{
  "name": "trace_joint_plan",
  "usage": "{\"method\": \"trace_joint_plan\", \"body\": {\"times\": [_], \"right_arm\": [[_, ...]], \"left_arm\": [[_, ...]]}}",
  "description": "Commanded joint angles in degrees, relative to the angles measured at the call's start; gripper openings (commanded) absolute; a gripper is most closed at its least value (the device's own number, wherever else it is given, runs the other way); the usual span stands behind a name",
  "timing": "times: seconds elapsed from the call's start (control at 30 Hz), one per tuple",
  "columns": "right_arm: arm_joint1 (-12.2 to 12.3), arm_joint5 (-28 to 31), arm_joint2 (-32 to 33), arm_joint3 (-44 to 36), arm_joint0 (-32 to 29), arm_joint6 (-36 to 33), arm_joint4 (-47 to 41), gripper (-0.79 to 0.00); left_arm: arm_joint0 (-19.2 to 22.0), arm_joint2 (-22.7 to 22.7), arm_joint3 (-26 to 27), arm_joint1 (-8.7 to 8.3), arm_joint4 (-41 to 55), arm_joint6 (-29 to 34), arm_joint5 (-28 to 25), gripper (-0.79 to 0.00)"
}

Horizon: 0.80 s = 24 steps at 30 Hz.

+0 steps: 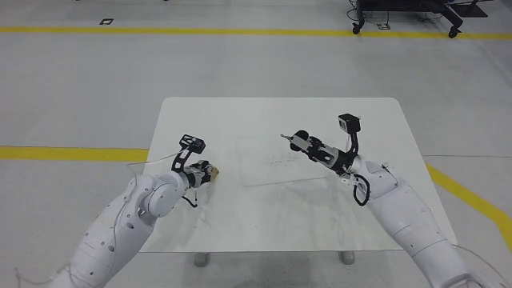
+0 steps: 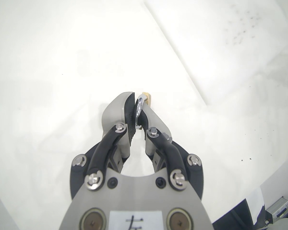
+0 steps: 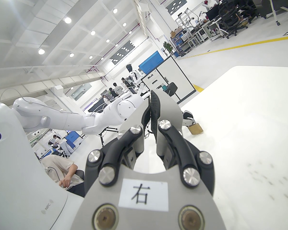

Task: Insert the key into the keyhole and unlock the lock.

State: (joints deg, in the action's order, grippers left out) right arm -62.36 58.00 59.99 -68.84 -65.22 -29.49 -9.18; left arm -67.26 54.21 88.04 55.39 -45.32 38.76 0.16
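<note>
Lock and key held apart over table

Pads of the left gripper (image 2: 137, 98) were clamped on the lock (image 2: 148, 96) by its silver shackle (image 2: 138, 112), with the brass body poking out just past the fingertips. The right gripper (image 3: 150, 96) had its fingers pressed together, and in the top view a thin grey key (image 1: 283, 136) stuck out of its tip.

The two grippers were well apart, with bare table (image 1: 264, 232) between them. The lock was nearer the table's left edge than its middle. The right gripper stood over the right half, away from every edge.

The lock was a small padlock, a boxy brass body under a curved shackle. From the right wrist view it sat low at the tabletop; whether it touched could not be told.

The table was white, with a thin sheet (image 2: 218, 48) lying flat near its middle, dotted with dark specks. Around it ran grey floor (image 1: 96, 88) crossed by yellow lines (image 1: 240, 30).
</note>
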Motion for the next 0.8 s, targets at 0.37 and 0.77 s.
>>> {"method": "trace_joint_plan", "body": {"times": [0.37,0.77], "right_arm": [[0.00,0.00,0.00,0.00,0.00,0.00,0.00,-0.785],[-0.58,-2.24,-0.68,-1.55,-0.14,2.96,-1.17,-0.785]], "left_arm": [[-0.70,2.86,0.05,0.58,4.58,-3.13,-3.03,-0.785],[-0.46,5.24,-0.72,1.04,20.32,1.38,-6.53,-0.785]]}}
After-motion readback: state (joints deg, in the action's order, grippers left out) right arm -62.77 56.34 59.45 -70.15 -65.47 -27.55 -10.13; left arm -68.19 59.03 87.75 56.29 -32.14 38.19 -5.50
